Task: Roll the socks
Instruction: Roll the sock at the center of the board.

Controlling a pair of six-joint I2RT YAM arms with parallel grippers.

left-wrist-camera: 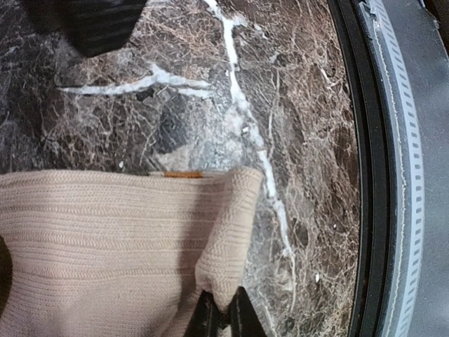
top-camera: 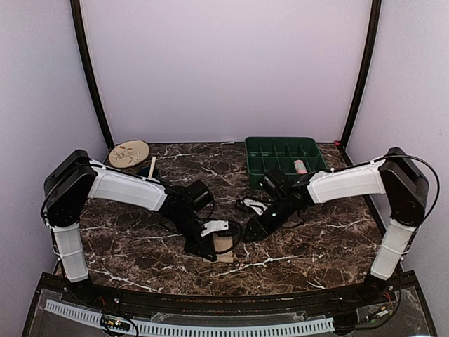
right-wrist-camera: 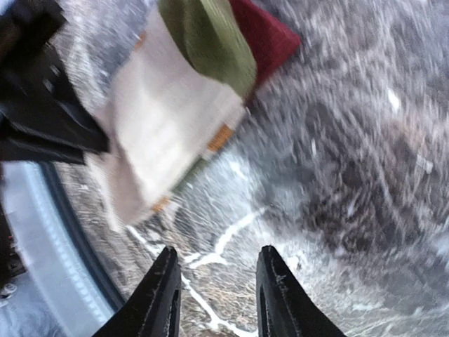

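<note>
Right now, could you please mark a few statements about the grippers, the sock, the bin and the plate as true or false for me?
1. The left gripper is shut on an edge of the tan sock. True.
2. The right gripper is holding the tan sock. False: its jaws stand open above the bare table with nothing between them, and the sock lies off to one side.
3. A pink item lies inside the green bin. True.
4. The round plate sits inside the green bin. False: it lies on the table at the far left corner, well apart from the bin.
</note>
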